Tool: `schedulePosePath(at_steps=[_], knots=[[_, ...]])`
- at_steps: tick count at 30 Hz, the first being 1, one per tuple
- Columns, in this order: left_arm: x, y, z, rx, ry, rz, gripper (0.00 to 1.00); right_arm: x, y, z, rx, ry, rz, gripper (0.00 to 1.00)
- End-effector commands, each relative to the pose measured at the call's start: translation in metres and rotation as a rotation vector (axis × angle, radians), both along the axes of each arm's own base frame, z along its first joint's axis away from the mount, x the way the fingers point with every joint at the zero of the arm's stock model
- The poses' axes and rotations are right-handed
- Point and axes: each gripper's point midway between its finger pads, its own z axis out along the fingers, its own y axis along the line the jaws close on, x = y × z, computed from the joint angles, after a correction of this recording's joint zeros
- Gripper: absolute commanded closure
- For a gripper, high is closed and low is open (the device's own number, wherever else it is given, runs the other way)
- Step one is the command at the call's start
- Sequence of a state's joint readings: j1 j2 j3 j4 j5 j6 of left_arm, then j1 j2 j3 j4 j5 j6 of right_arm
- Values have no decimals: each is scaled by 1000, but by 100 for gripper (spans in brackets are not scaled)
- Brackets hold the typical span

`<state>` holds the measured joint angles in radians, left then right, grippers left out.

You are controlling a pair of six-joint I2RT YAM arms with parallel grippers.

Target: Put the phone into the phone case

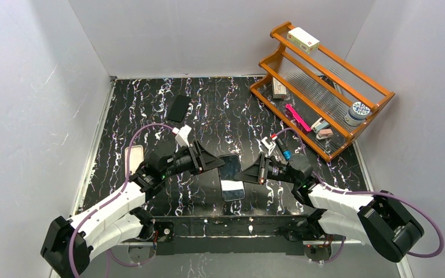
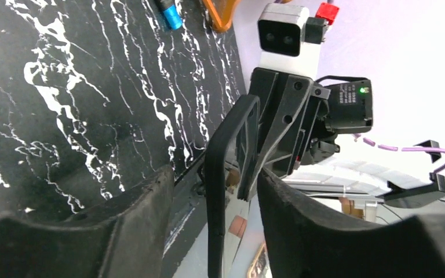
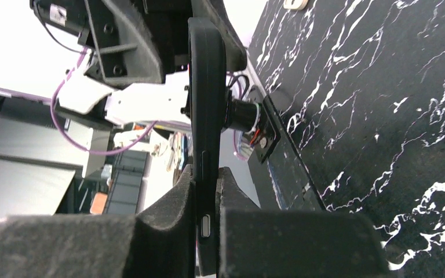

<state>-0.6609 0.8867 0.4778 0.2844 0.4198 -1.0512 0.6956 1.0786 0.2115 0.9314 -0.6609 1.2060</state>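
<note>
A black-rimmed phone [image 1: 232, 179] with a glossy screen is held in my right gripper well above the marbled table's near middle. Whether it sits fully in a case I cannot tell. My right gripper [image 1: 244, 174] is shut on its right edge; in the right wrist view the gripper [image 3: 207, 174] clamps the black rim [image 3: 205, 87] just beyond a side button. My left gripper [image 1: 217, 165] is open at its left edge. In the left wrist view the gripper [image 2: 215, 176] straddles the thin black rim [image 2: 232, 133] with gaps on both sides.
A flat black phone-shaped item [image 1: 178, 108] lies at the back left. A pale flat one [image 1: 133, 157] lies beside the left arm. A wooden rack [image 1: 376, 87] with small items stands at the back right. A blue-tipped pen [image 1: 284, 149] lies in front of it.
</note>
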Motion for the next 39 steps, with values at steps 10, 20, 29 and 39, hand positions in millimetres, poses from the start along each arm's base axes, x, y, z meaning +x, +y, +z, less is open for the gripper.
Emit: schedulePosePath(at_steps=[10,20,29,39], knots=[[-7,2,-21,33,41,-22,40,51,11,43,112,-52,-200,99],[3,7,-55,172,88,9,100,74,25,16,21,-13,-228,99],[19,44,-60,490,-2,73,37,102,29,2,-68,-3,-272,99],[19,81,-48,683,-118,96,2,164,24,-36,-404,-27,-340,99]])
